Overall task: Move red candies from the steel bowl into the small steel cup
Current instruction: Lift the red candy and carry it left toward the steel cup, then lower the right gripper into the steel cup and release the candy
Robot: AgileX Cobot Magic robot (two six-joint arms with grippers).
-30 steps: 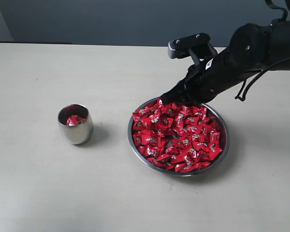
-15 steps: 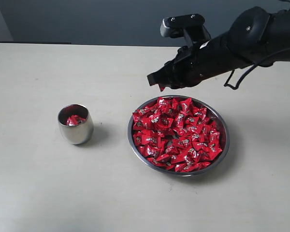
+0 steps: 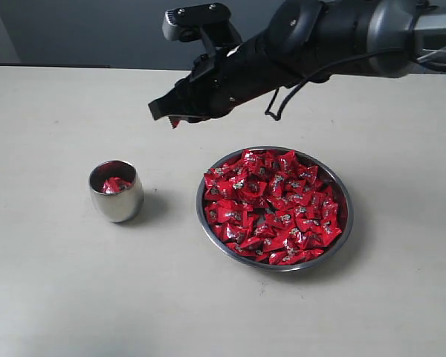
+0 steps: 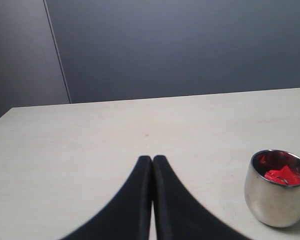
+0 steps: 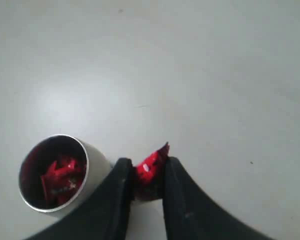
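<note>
the left gripper (image 4: 152, 167), seen only from its own wrist camera, is clenched: its two black fingers (image 4: 135, 200) press flat together with nothing between them, high over the pale table (image 3: 59, 282). on the left of the scene the small steel cup (image 3: 116, 192) stands upright with a few red wrappers (image 3: 115, 184) inside. right of it and farther back, the right gripper (image 3: 162, 111) hangs in the air, not over the cup, pinching one red candy (image 5: 150, 167) between its tips; the wrapper's end sticks out past them. on the right, well apart from the cup, the steel bowl (image 3: 347, 216) sits on the table, heaped with red candies (image 3: 275, 208).
</note>
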